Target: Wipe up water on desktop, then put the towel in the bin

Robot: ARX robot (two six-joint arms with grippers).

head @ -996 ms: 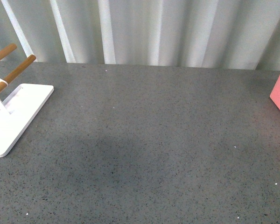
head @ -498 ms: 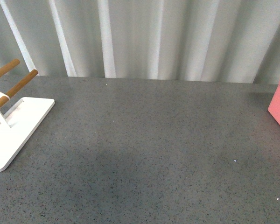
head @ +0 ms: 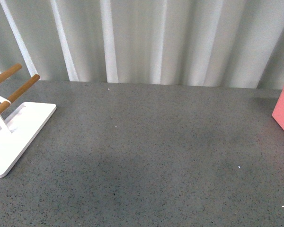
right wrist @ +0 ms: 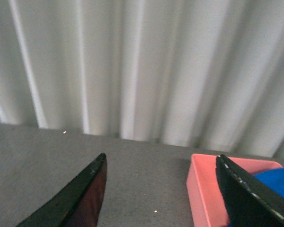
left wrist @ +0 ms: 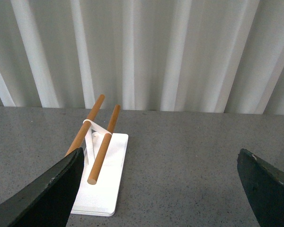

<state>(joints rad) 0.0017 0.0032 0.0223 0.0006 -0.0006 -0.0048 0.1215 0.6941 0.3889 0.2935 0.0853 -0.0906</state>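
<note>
Right gripper (right wrist: 161, 189) hangs spread wide and empty; only my right wrist view shows the towel (right wrist: 274, 182), bright blue, inside the bin (right wrist: 203, 189) behind its finger.

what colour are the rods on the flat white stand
Light brown wood, the round wooden rods on the flat white stand, clearest in the left wrist view.

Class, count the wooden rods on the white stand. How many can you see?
2. Both slope side by side above the white stand: one wooden rod on the outer side, the other beside it. None looks hidden.
</note>
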